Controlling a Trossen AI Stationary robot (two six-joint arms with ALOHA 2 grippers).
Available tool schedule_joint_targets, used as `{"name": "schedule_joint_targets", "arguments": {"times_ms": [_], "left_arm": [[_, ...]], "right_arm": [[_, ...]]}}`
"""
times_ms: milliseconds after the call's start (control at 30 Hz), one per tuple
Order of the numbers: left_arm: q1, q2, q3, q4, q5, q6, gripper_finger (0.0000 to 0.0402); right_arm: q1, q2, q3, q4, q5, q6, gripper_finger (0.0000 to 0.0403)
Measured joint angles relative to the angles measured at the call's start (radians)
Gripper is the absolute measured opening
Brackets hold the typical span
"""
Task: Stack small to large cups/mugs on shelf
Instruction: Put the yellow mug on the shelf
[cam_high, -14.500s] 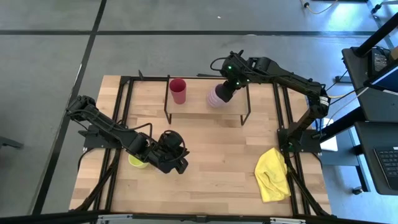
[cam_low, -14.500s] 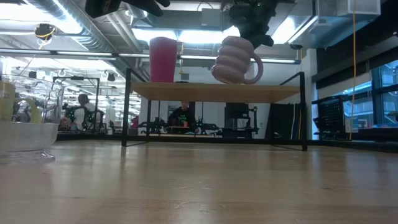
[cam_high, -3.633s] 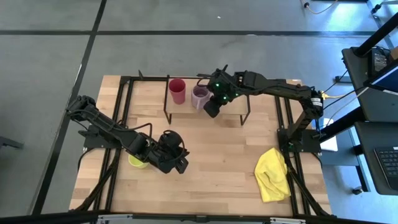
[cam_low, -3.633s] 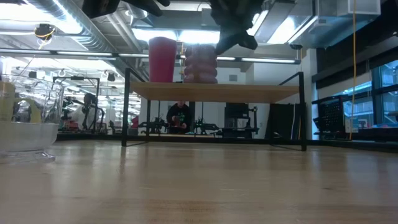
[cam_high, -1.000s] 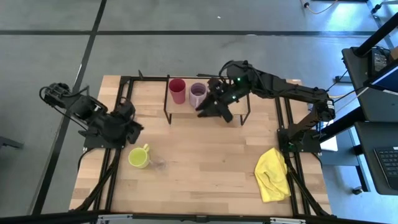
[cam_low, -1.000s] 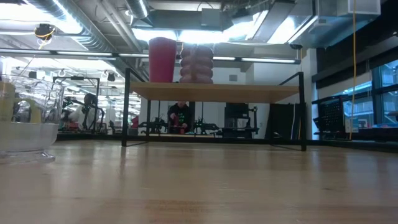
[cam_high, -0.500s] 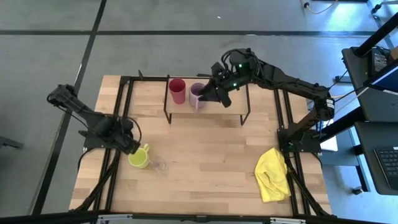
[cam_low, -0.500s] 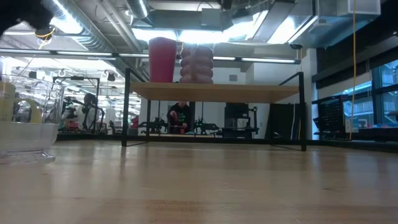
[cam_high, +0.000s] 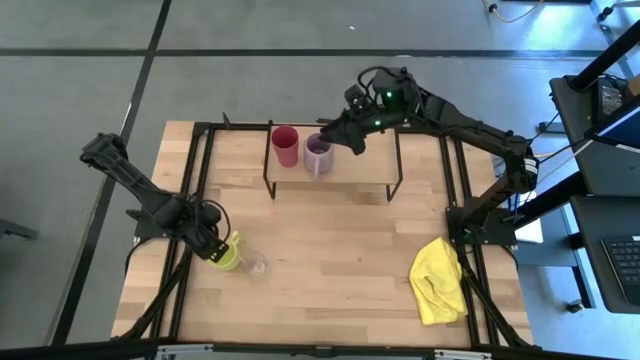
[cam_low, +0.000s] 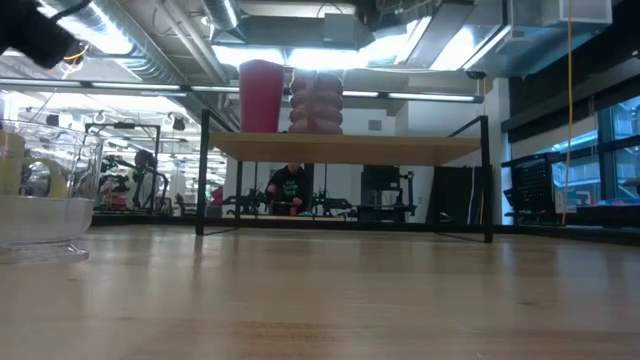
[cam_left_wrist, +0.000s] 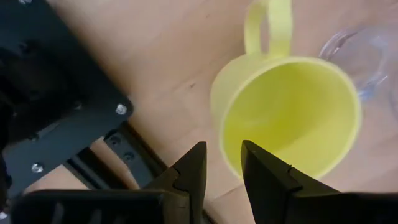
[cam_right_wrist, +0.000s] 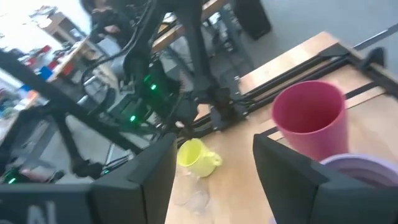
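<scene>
A red cup (cam_high: 285, 146) and a lilac mug (cam_high: 318, 156) stand side by side on the left part of the shelf (cam_high: 360, 176). The low view shows both, the red cup (cam_low: 261, 96) and the lilac mug (cam_low: 316, 100), upright on the board. My right gripper (cam_high: 338, 130) hovers open just beyond the lilac mug, toward the far edge. A yellow-green mug (cam_high: 231, 254) stands upright on the table at the near left, with a tiny clear glass (cam_high: 257, 266) beside it. My left gripper (cam_left_wrist: 222, 167) is open right over this mug's rim. My left gripper comes down from above on the yellow-green mug's rim (cam_left_wrist: 219, 134), on the side away from the handle (cam_left_wrist: 268, 25). One finger (cam_left_wrist: 189, 169) stands outside the wall and the other finger (cam_left_wrist: 264, 177) over the hollow. Whether either touches the rim I cannot tell.
A yellow cloth (cam_high: 440, 282) lies at the table's near right. Black frame rails (cam_high: 190, 180) run along the table's left and right sides. Bare wood lies between the shelf and the near edge. The room beyond the table holds benches and a person.
My left gripper has swung toward the table's left edge and come down over the yellow-green mug. My right gripper has set the lilac mug down on the shelf, let go of it and risen. The red cup on the shelf stays put.
</scene>
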Motion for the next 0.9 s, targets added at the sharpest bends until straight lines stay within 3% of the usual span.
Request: {"name": "schedule_joint_targets", "arguments": {"times_ms": [167, 533, 767, 900], "left_arm": [[0.0, -0.002, -0.051, 0.09, -0.004, 0.001, 0.0095], [0.001, 0.0, -0.131, 0.145, -0.028, 0.011, 0.0093], [0.002, 0.0, -0.131, 0.133, -0.105, 0.139, 0.0087], [0.002, 0.0, -0.131, 0.135, -0.173, 0.311, 0.006]], "right_arm": [[0.0, 0.0, 0.0, 0.003, 0.055, 0.007, 0.0213], [-0.008, 0.0, 0.0, 0.01, 0.057, 0.033, 0.0213], [-0.037, 0.0, 0.0, 0.01, 0.056, 0.031, 0.0213], [-0.051, 0.0, 0.0, 0.01, 0.057, 0.029, 0.0214]]}}
